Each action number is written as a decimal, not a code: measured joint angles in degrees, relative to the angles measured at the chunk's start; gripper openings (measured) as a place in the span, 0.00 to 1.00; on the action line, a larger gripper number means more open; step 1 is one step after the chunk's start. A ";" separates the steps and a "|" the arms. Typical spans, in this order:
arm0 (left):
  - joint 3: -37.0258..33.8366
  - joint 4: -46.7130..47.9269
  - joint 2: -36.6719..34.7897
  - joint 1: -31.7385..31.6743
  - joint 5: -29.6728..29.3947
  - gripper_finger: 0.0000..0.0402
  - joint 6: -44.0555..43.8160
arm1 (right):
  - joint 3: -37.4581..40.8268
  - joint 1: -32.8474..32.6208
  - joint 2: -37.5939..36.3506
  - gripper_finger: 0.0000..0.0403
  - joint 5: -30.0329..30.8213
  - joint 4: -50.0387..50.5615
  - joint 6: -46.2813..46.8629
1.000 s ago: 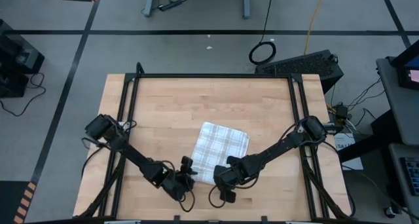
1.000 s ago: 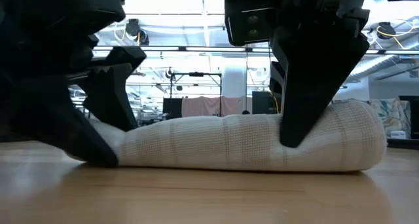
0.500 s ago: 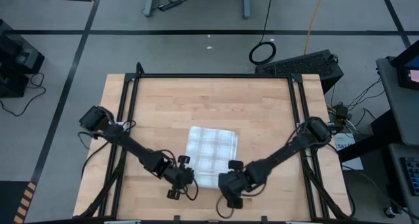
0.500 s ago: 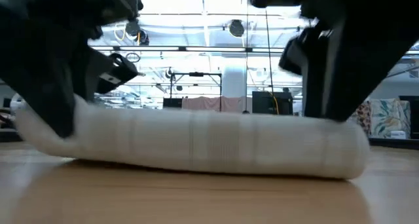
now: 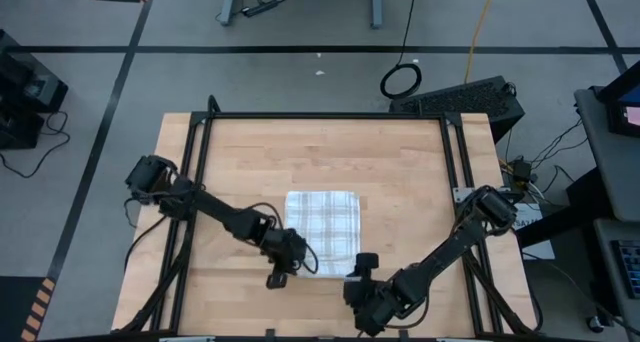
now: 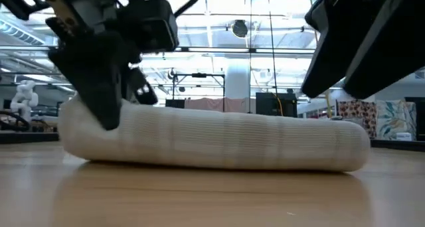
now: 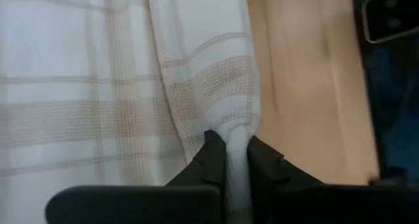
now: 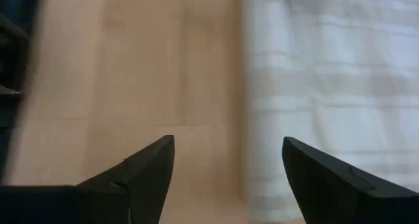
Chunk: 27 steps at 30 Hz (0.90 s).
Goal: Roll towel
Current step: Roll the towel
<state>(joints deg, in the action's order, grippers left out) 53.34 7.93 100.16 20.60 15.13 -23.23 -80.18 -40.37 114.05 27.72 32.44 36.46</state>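
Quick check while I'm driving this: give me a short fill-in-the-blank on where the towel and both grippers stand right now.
1. The left gripper is shut on a fold of the ____.
2. The right gripper has its fingers ____ and holds nothing.
3. The towel lies on the ____ tabletop.
4. In the high view, the right gripper sits just off the towel's ____ edge, towards the robot.

Missing words: towel; open; wooden; near

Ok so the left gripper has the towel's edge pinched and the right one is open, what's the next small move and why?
Probably bring the right gripper forward to pinch the towel edge. Its fingers stand open over bare wood beside the cloth, while the left gripper is shut on the rolled near edge alone; rolling evenly likely needs both ends held.
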 joint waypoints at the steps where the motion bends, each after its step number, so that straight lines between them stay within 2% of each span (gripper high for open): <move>1: -1.02 -1.39 0.00 -0.86 1.72 0.07 -0.02 | -0.01 0.37 0.30 0.68 0.41 0.57 0.03; 7: -6.26 -10.72 0.07 -4.02 10.96 0.07 -0.52 | 0.02 3.19 1.23 0.68 0.71 5.41 -2.30; 12: -8.58 -11.64 0.04 -5.90 12.50 0.08 -0.54 | 0.02 6.02 1.24 0.66 -3.64 4.12 -5.65; 18: -8.87 -11.94 0.00 -7.08 12.56 0.08 -1.57 | 0.02 10.00 3.15 0.60 -11.70 3.92 -8.32; 22: -8.87 -11.90 0.00 -7.11 12.53 0.08 -1.53 | 0.02 11.85 3.12 0.49 -15.61 3.76 -8.54; 27: -8.87 -11.96 0.00 -6.73 9.33 0.16 -1.90 | 0.02 13.23 3.07 0.25 -20.63 3.42 -8.63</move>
<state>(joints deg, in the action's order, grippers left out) 44.47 -4.03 100.16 13.88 24.46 -25.12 -80.16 -27.14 117.12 7.10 35.86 27.83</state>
